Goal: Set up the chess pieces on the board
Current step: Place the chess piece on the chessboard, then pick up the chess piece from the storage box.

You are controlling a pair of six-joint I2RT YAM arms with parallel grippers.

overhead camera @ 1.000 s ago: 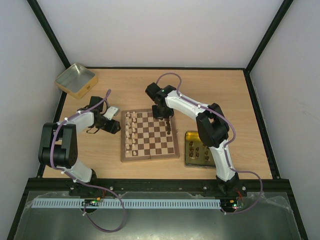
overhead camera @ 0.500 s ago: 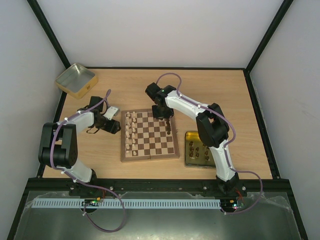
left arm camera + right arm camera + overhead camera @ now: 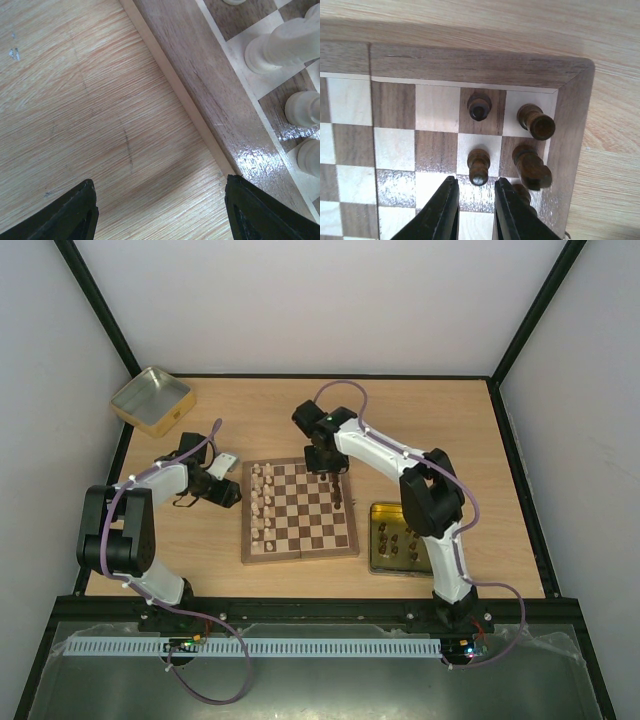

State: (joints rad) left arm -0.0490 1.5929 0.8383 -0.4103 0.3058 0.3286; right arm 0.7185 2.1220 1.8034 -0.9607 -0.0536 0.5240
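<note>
**Chess pieces: dark corner crowded, tight exit for right fingers**

Small square wooden chessboard (image 3: 310, 515) with light and dark checks sits mid-way on the pale wood surface (image 3: 450, 430). Pale cream turned pieces (image 3: 262, 505) fill its two left files. Dark brown turned pieces (image 3: 536, 121) stand only in the far right corner, about five of them.

Right fingers (image 3: 445, 210) are narrow but parted, either side of a small dark brown pawn (image 3: 478, 167). They look clear of it, not clamped. Left fingers (image 3: 70, 215) are wide and empty, over bare surface just beside the board's left rim.

Risks:
- The tall dark piece just beside the right-hand finger stands upright. A sideways pull-out could topple it into its neighbours.
- Opening wider here could nudge it too.
- A lift with the pawn snagged drags it off its square.

Containers:
- Gold rectangular metal tin (image 3: 372, 540), just right of the board, holds more dark pieces in rows.
- Second gold tin (image 3: 150, 395), in the far left corner, shows no pieces from above.
</note>
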